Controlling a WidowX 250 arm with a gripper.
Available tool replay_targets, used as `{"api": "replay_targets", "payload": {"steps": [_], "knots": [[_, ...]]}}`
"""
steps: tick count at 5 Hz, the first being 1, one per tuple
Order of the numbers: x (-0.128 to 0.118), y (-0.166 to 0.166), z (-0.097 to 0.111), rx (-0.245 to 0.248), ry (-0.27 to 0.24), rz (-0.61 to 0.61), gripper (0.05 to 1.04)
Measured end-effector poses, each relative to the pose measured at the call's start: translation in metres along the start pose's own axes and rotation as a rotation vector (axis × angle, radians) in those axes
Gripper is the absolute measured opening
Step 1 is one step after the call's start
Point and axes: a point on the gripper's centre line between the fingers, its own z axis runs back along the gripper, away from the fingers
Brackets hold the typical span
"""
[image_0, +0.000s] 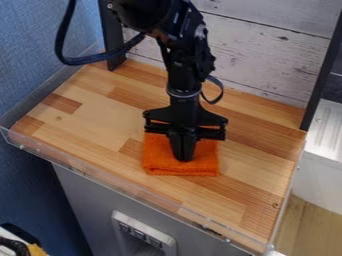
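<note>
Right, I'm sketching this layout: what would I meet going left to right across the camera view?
Blue textured wall, narrow black upright post, folded orange fabric cloth, second black upright post.

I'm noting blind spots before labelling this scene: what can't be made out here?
All in the camera view:
- Whether the black robot hand grips the square orange fabric cloth: the hand itself hides the contact.
- The cloth's middle and part of its back edge: behind the hand.
- The cloth's underside: hidden by its top.
- The base of the black jointed arm: cut off by the top edge.
</note>
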Motion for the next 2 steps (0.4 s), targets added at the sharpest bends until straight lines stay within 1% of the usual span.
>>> {"api": "replay_targets", "payload": {"steps": [1, 2], "knots": [[-0.0053, -0.0063, 0.0000, 0.017, 0.012, -0.091, 0.058], [-0.0083, -0.0093, 0.0001, 0.027, 0.020, -0.160, 0.082]]}}
